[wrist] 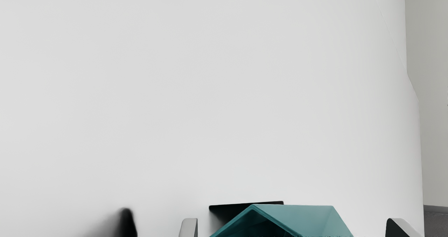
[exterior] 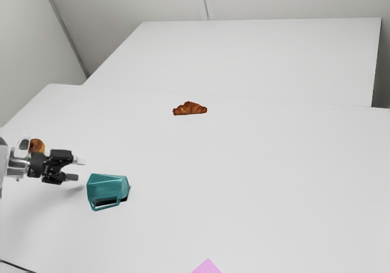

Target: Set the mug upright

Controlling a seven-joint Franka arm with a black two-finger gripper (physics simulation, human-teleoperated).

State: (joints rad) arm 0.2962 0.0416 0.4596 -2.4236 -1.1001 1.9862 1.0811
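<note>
"One thing first: how does your black two-finger tool [exterior: 77,169] stand?"

"Apart, with a wide gap between the fingertips. I have it near the exterior view's left edge, reaching toward that view's right."

"And the mug?"

"The teal, flat-sided mug [exterior: 108,187] lies on its side on the smooth white tabletop [exterior: 256,181], just beyond my fingertips toward the exterior view's right. In that view I see a strip of tabletop between them and it. Its handle is on the side nearer the exterior camera, with dark shadow beside it."

"What about from your wrist?"

"There the mug appears between my spread fingertips, part of its dark inside in sight."

"What else is around you?"

"A golden-brown, ridged croissant [exterior: 189,108] rests farther from the exterior camera, well apart from the mug. A rounded brown item [exterior: 37,145] sits partly hidden behind my hand; I can't tell what it is. A flat pink patch [exterior: 207,267] shows at the exterior view's bottom edge."
</note>
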